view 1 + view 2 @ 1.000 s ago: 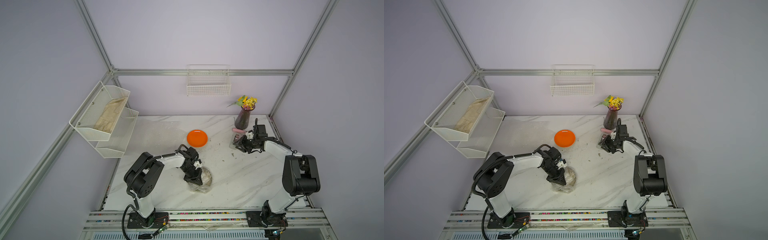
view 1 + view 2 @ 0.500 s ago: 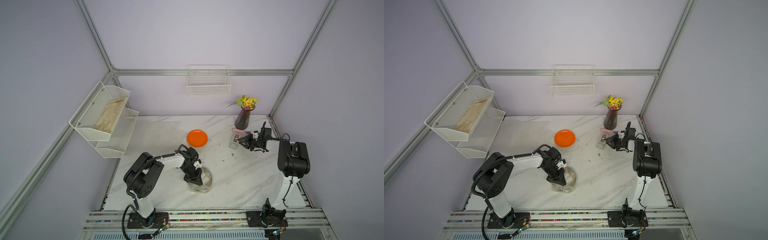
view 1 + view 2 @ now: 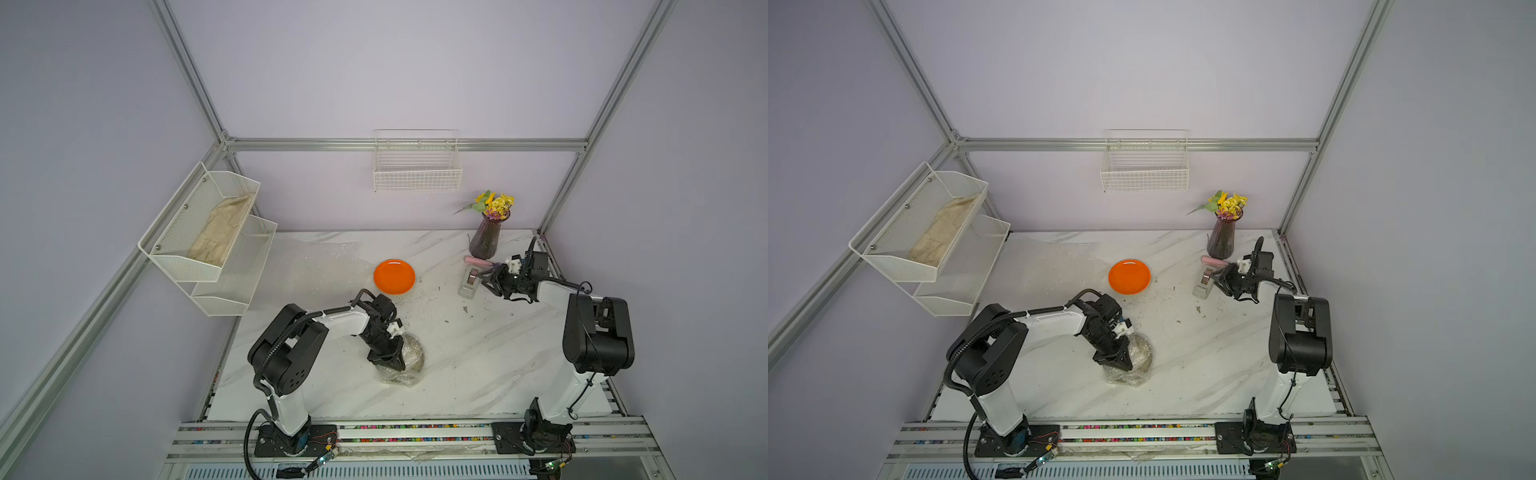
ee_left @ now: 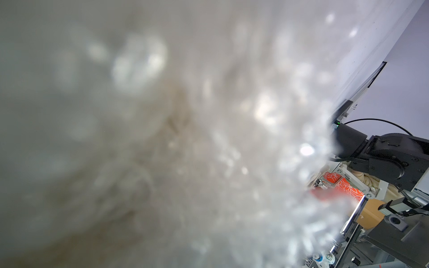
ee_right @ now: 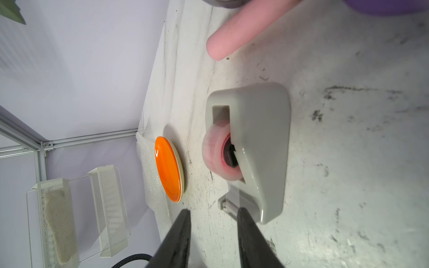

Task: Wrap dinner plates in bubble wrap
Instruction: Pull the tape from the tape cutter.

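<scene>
Sealing the first parcel looks like the step in hand. The left jaws are clenched on the crinkly clear bubble wrap [image 3: 411, 368] bundled round a plate near the front middle of the white marble desk [image 3: 478, 361], pinning its folds. Which plate is inside cannot be told. The right jaws stand released, tips either side of the loose tape end at the cutter of the grey tape dispenser [image 5: 260, 139]. Next they would need to close on that strip, draw out a length and carry it to the bundle.

A plain bright orange round plate [image 3: 394, 276] lies unwrapped at the edge of a flat clear bubble-wrap sheet [image 3: 307, 266]. A pink cylinder [image 3: 478, 261] and a dark purple vase of yellow flowers [image 3: 485, 243] crowd the dispenser's far side. The dispenser itself may slide when pulled.
</scene>
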You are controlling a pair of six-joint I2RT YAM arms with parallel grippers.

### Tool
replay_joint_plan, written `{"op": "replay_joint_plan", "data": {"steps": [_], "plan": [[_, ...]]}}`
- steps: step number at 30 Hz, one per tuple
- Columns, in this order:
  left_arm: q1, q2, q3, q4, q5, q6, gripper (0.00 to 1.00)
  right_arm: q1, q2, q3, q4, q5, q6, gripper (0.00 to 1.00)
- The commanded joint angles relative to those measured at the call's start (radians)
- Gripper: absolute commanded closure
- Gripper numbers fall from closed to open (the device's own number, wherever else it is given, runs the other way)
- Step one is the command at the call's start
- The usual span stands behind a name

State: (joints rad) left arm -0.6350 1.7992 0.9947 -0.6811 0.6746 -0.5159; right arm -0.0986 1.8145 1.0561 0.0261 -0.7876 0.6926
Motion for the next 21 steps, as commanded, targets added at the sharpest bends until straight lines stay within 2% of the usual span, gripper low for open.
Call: {"op": "replay_joint_plan", "data": {"steps": [1, 6, 13, 21], "plan": [[-0.002, 0.075, -0.039, -0.025, -0.167, -0.019, 0.87, 0.017, 0.048, -0.019, 0.015, -0.041, 0.005, 0.64], [-0.002, 0.078, -0.039, -0.024, -0.168, -0.019, 0.87, 0.025, 0.119, -0.034, 0.120, -0.087, 0.066, 0.66], [-0.002, 0.084, -0.036, -0.024, -0.167, -0.018, 0.86, 0.039, 0.177, -0.043, 0.145, -0.089, 0.079, 0.67], [-0.002, 0.085, -0.036, -0.023, -0.168, -0.019, 0.87, 0.046, 0.199, -0.058, 0.209, -0.087, 0.125, 0.76]]}}
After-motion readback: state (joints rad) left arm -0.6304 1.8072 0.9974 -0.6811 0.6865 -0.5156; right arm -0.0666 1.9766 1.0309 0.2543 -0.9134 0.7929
